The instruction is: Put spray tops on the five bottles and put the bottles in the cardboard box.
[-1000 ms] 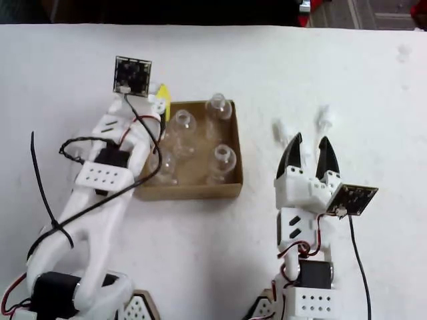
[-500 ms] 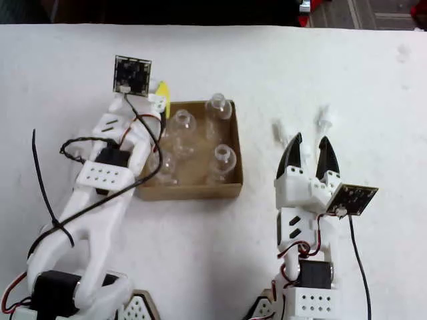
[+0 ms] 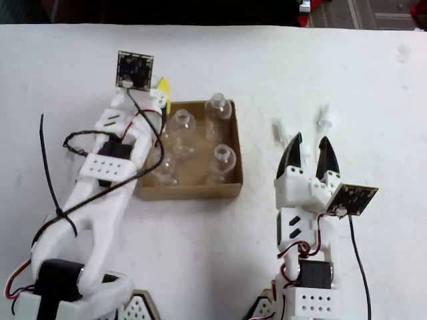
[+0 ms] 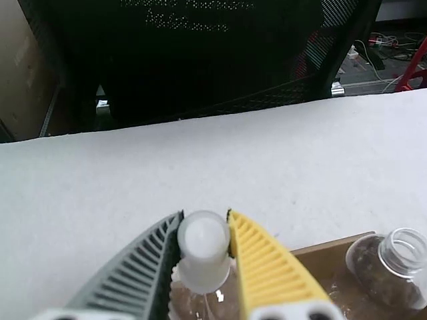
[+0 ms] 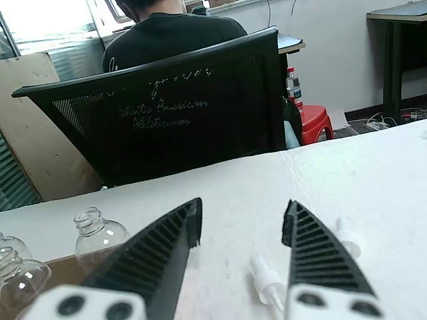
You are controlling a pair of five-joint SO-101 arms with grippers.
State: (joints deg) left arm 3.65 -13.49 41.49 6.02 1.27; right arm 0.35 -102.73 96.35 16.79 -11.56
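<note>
Left jaws around spray top [image 4: 202,241]

I see bare table [image 3: 260,220] between the cardboard box [image 3: 193,191] and my right gripper [image 3: 311,139]. Two spray tops [image 3: 277,131] sit just ahead. My left arm [image 3: 113,167] covers the box's left side.

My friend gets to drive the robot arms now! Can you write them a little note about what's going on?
Left gripper: shut on the white spray top of a clear plastic bottle, at the brown cardboard box's far left corner. I cannot tell whether it stands inside.
Right gripper: open and empty, near two loose white spray tops.
Done: one bottle capped. Four clear uncapped bottles stand in the box.
Left: cap those four, then get all five into the box.
</note>
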